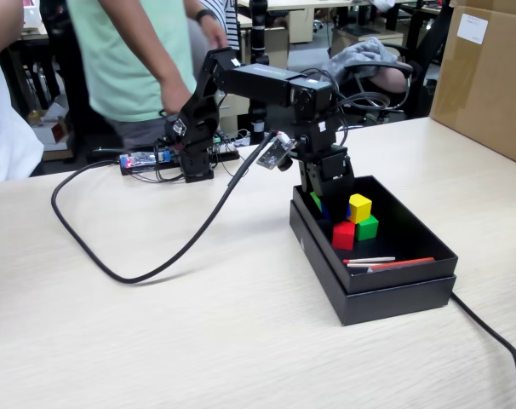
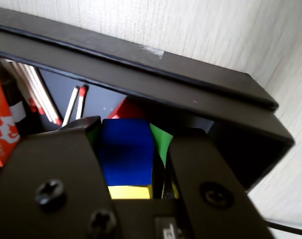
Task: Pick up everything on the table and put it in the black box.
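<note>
- We see the blue cube (image 2: 127,149) between the gripper (image 2: 133,137) jaws in the wrist view; the jaws flank it closely, so they seem to pinch it
- The gripper (image 1: 330,198) is lowered into the far end of the black box (image 1: 394,294)
- The yellow cube (image 1: 359,207), green cube (image 1: 368,227) and red cube (image 1: 344,234) sit clustered inside the box, just beside the gripper
- Thin sticks (image 1: 386,262) lie at the near end of the box
- The box rests on the table (image 1: 198,341), with a black cable (image 1: 147,264) looping across the tabletop
</note>
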